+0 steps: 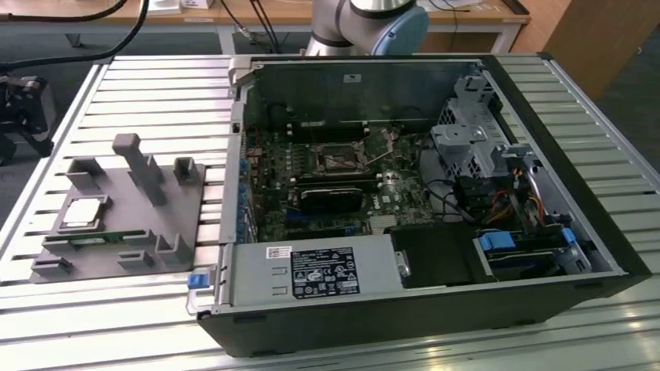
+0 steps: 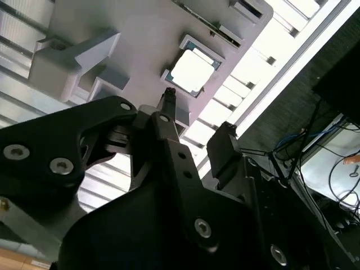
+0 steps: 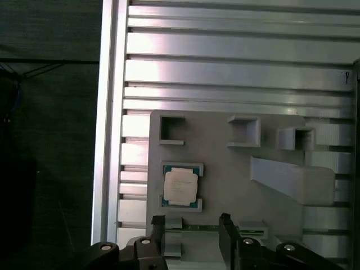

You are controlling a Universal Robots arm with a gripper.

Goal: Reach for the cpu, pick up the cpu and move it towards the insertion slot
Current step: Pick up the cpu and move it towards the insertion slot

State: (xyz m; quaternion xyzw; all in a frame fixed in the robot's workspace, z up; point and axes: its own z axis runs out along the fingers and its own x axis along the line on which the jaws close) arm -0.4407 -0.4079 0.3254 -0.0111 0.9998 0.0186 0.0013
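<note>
The cpu (image 1: 83, 214) is a small silvery square lying flat in a pocket of the grey holder block (image 1: 134, 232) on the slatted table, at the exterior view's left. Both wrist views look down on the cpu (image 3: 180, 187) (image 2: 192, 70). My gripper (image 3: 191, 226) (image 2: 197, 115) hovers above the block, a short way off to one side of the chip. Its fingers (image 3: 158, 228) are open with nothing between them. The insertion slot (image 1: 341, 161) is the shiny square frame with a dark centre on the motherboard inside the open computer case.
The black computer case (image 1: 413, 309) lies open to the right of the block, with tall walls, a power supply (image 1: 314, 272) in front and a drive cage (image 1: 469, 147) at the right. A tall post (image 1: 139, 166) and several low lugs rise from the block. A narrow green stick (image 3: 202, 228) lies beside the chip.
</note>
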